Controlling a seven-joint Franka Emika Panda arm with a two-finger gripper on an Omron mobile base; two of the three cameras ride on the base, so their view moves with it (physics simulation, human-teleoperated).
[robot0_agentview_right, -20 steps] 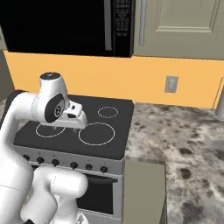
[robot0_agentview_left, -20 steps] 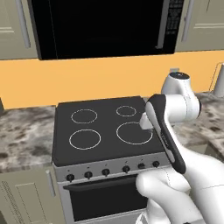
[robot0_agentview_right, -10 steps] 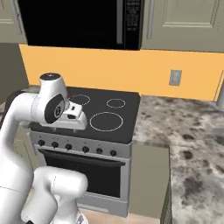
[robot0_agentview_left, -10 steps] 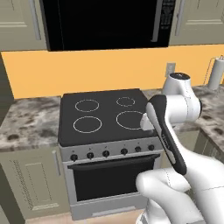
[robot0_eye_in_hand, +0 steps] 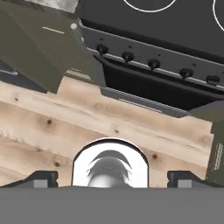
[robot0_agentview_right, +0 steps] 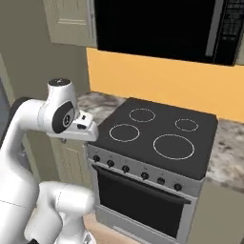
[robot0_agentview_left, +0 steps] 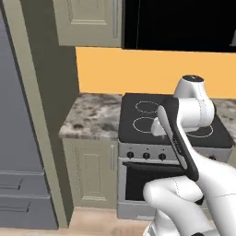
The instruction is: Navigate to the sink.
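Note:
The sink is out of view. My arm is folded in front of the base, with the gripper (robot0_agentview_right: 85, 127) hanging at the stove's left front corner, above the floor. In the left base view the hand (robot0_agentview_left: 158, 128) is partly hidden behind the arm's dark link. In the hand view the gripper (robot0_eye_in_hand: 112, 177) is open: its two dark fingertips (robot0_eye_in_hand: 41, 177) stand far apart with nothing between them, pointing down at the wooden floor.
A black stovetop (robot0_agentview_right: 157, 132) with white ring burners tops an oven with a row of knobs (robot0_eye_in_hand: 153, 64). A marble counter (robot0_agentview_left: 92, 117) lies left of it, then a tall olive panel (robot0_agentview_left: 41, 115) and grey doors (robot0_agentview_left: 14, 138). A black microwave (robot0_agentview_right: 157, 24) hangs above. Wooden floor (robot0_eye_in_hand: 65, 122) lies below.
The base has moved, so the whole scene has slid right: the stove now sits right of centre, and the counter, olive panel and grey doors have come in on the left. The arm keeps its pose.

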